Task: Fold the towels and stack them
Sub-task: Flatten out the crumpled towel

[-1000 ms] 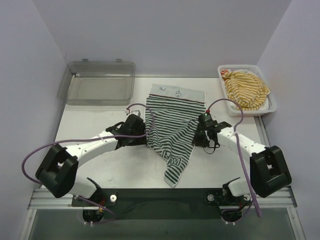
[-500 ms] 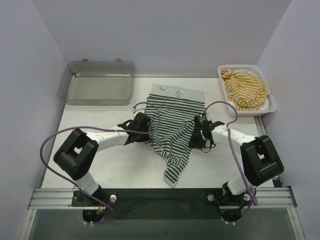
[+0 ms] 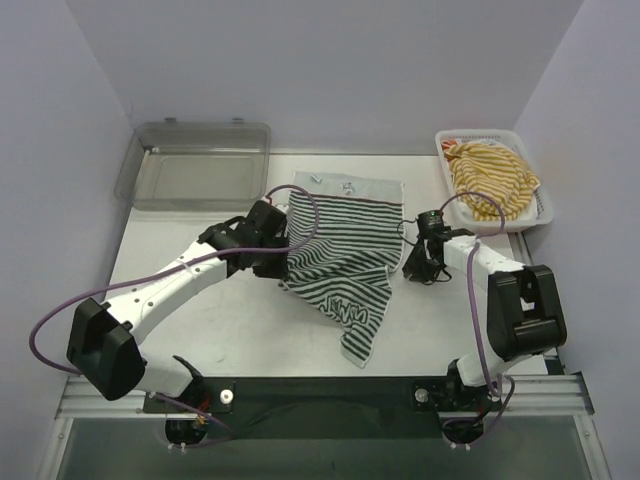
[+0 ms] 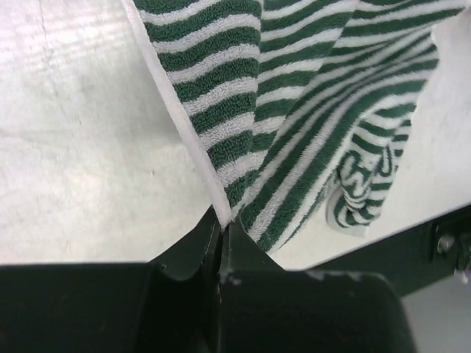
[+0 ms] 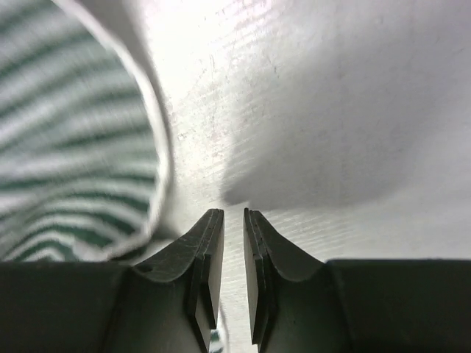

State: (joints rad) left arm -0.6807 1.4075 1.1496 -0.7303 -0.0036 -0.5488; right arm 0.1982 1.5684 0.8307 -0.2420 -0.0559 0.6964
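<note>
0 folded: left gripper [image 4: 221,220] clamps the rumpled green-and-white striped cloth towel [image 3: 335,265] by its left edge; right gripper [image 5: 228,220] barely parted, empty; yellow-striped towel [image 3: 490,178] bunched in far-right white mesh basket [image 3: 545,216].

In the right wrist view the green striped towel [image 5: 66,147] is blurred and runs off the left edge. From above, its small patch [image 3: 347,186] is too small to read.

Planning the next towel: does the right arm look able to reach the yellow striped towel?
Probably yes: the right gripper holds nothing, the yellow striped towel lies uncovered in the basket nearby, only bare table between them.
</note>
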